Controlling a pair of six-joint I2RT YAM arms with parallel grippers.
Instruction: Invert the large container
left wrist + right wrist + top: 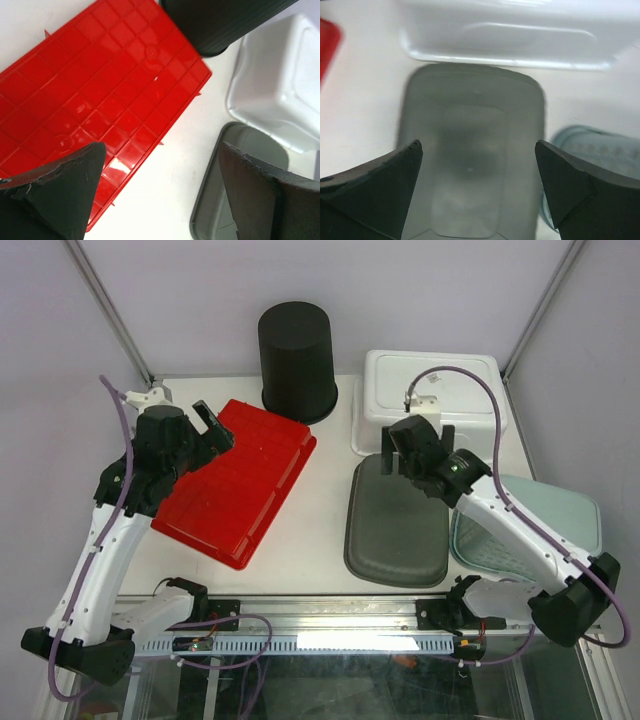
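Left claw (162, 146) is held wide open, empty, over the red tray (235, 480) at nine o'clock on the surface (320, 530). Right claw (478, 143), likewise spread and empty, is hung over the large grey container (397, 525), laid bottom-up at four o'clock.

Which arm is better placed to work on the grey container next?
Right. The right gripper hangs open directly above the grey container, with both fingers framing it in the wrist view. The left gripper, also open, is over the red tray, farther away.
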